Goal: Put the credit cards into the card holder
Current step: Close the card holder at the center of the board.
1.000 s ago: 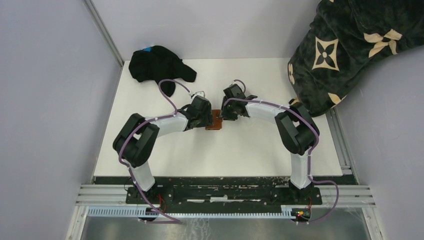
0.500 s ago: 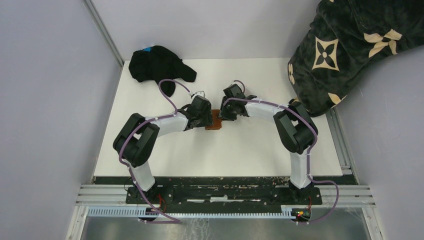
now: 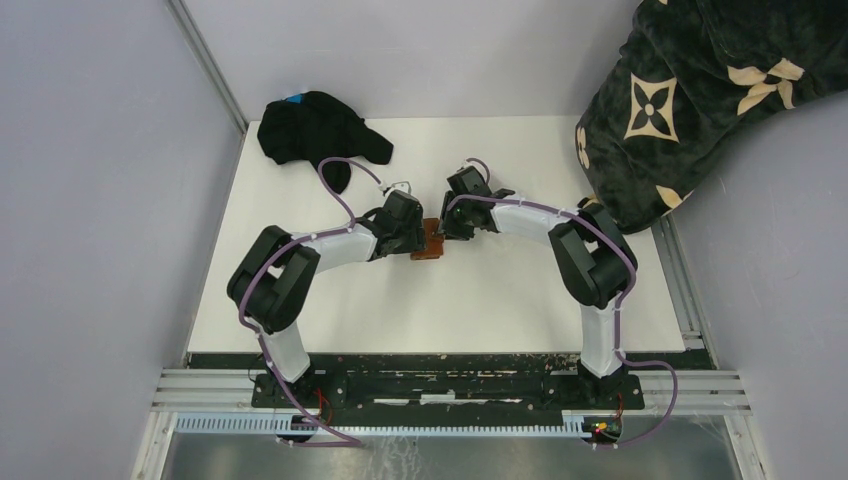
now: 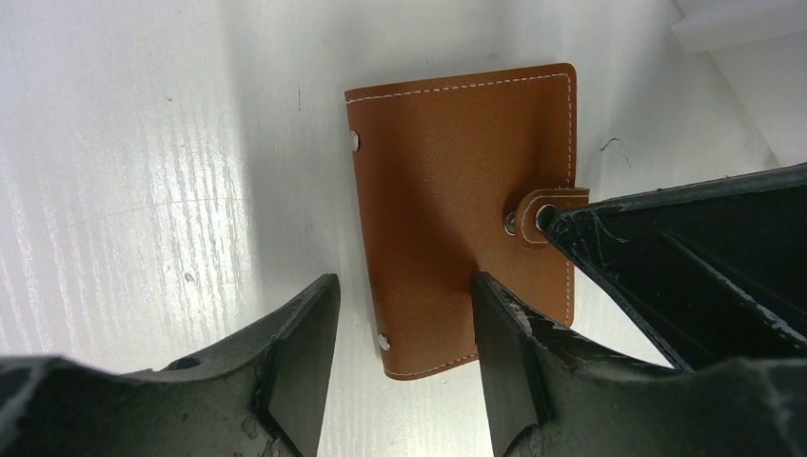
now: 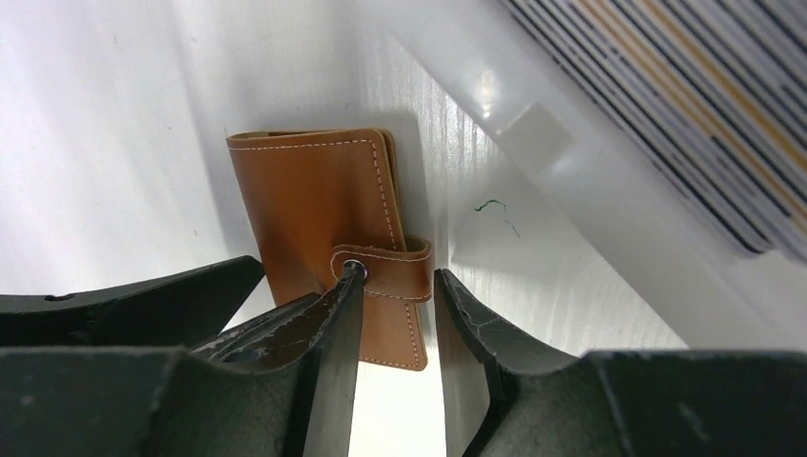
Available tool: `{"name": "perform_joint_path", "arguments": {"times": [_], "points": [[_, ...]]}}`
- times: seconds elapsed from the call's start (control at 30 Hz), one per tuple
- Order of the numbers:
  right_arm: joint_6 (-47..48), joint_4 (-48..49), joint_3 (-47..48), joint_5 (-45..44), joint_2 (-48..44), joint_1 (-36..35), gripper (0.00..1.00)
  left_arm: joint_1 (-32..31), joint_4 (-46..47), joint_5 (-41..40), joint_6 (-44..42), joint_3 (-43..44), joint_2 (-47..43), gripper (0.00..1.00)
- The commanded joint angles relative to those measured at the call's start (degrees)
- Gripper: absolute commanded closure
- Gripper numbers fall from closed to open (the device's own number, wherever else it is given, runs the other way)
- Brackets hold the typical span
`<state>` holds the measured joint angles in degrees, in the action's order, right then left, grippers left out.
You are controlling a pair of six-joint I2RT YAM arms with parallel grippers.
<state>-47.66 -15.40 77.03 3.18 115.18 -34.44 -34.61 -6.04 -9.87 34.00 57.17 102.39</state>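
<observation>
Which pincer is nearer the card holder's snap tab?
Right: right pincer straddles the snap tab, fingertip at its stud; left pincer straddles the card holder at its riveted side.

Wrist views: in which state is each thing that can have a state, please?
Holder, closed, lying flat on the table, snap tab unfastened.
Left gripper, open, holding nothing, just over the holder.
Right gripper, open, one finger on either side of the snap tab.
Cards, stacked edge-on, outside the holder.
</observation>
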Motion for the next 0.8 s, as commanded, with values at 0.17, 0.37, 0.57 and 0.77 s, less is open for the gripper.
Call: {"name": "perform_joint_path", "arguments": {"times": [0.17,0.37,0.57,0.77], "points": [[1.1,1.2,-0.9,-2.8,-5.1,0.1,0.60,0.2,-5.7,0.8,-3.0,-2.9,2.6,0.40],[0.2,1.3,-1.1,-4.1,-4.4,0.1,0.60,0.2,-5.8,1.1,-3.1,-4.0,2.2,0.40],[-0.9,1.7,-1.4,-4.2,-2.9,0.1,0.60,0.2,-5.8,1.4,-3.2,-4.5,1.8,0.40],[-1.7,2.1,-0.7,-4.1,-1.4,0.1,0.60,0.2,-5.8,1.6,-3.5,-5.1,1.8,0.40]]}}
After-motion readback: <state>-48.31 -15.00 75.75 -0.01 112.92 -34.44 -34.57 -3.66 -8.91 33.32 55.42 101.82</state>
